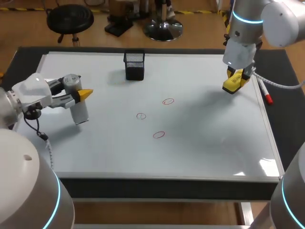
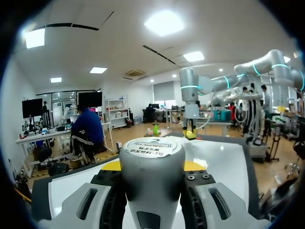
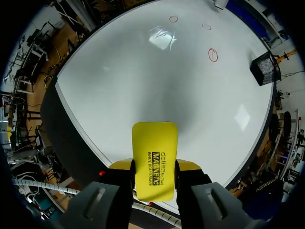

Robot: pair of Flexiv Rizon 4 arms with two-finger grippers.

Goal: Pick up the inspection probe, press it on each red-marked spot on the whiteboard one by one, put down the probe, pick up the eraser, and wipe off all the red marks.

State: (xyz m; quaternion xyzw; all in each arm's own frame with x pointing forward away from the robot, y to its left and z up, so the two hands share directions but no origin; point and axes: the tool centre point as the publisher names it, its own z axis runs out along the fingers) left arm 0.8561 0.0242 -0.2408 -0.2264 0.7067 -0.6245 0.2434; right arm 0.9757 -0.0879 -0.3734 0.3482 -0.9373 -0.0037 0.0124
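Observation:
My left gripper [image 1: 82, 95] is shut on the grey-white cylindrical probe [image 1: 77, 102], which stands upright over the left part of the whiteboard [image 1: 205, 133]. In the left wrist view the probe [image 2: 152, 164] fills the gap between the fingers of the left gripper [image 2: 153, 168]. My right gripper [image 1: 235, 76] is shut on the yellow eraser [image 1: 232, 86] just above the board's right side. The right wrist view shows the eraser [image 3: 155, 148] clamped in the right gripper [image 3: 155, 167]. Three red rings [image 1: 168, 101] [image 1: 141, 116] [image 1: 158, 135] lie mid-board, apart from both grippers, and the right wrist view shows them as red rings [image 3: 213, 55] far ahead.
A black mesh pen holder [image 1: 135, 65] stands at the back of the board, left of centre. A red-capped marker [image 1: 266, 93] lies along the board's right frame, close to the right gripper. The dark table edge [image 1: 286, 119] surrounds the board.

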